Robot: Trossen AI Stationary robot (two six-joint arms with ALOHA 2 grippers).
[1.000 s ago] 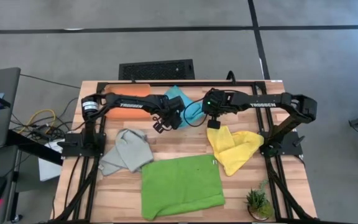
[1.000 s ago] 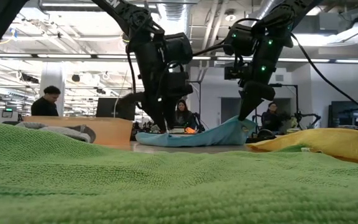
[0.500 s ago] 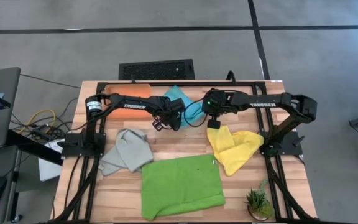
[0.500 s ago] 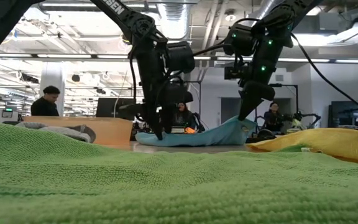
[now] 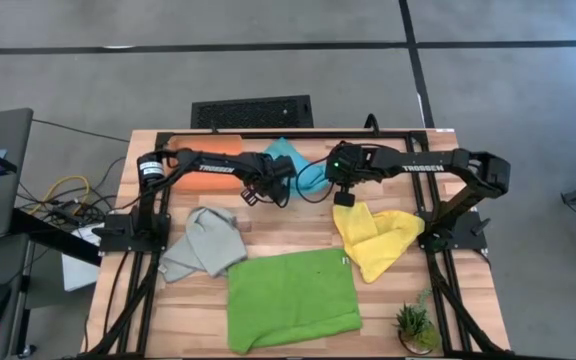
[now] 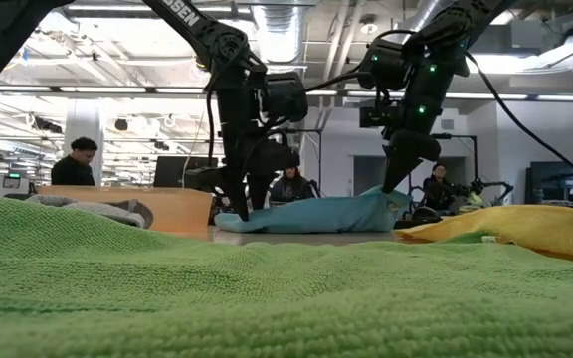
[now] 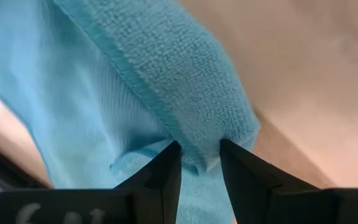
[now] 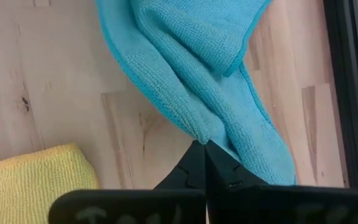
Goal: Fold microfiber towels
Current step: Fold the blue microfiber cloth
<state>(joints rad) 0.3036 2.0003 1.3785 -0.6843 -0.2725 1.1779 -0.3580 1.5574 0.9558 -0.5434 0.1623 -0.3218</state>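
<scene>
The turquoise towel (image 5: 286, 150) lies bunched at the far middle of the table, between my two grippers. My left gripper (image 6: 239, 211) is part open at its left end, low over the wood. My right gripper (image 6: 389, 189) is shut on its right end, which stands raised. The orange towel (image 5: 208, 150) lies folded at the far left. Around the near half lie the grey towel (image 5: 203, 245), crumpled, the lime green towel (image 5: 293, 298), spread flat, and the yellow towel (image 5: 376, 235), crumpled. My left gripper has its two parted fingers at a thick hemmed fold at the towel's left end (image 7: 201, 152), not yet pinching it. They come steeply from above. That end stays low at the table (image 6: 229, 223). My right gripper pinches a ridge of the towel's right end (image 8: 201, 134) between its shut fingertips, slanting down from above. How many layers it has, I cannot tell. This end is lifted (image 6: 376, 199), and the cloth slopes down from it toward my left gripper.
A black frame rail (image 5: 298, 132) runs along the far edge, and side rails run down both sides. A small potted plant (image 5: 415, 328) stands at the near right corner. Bare wood (image 5: 288, 225) lies between the turquoise towel and the green one.
My left gripper has shifted a little toward the table's left and far edge and has turned at the wrist, staying part open. The cloth between the grippers now sits higher and fuller. My right gripper has kept still.
</scene>
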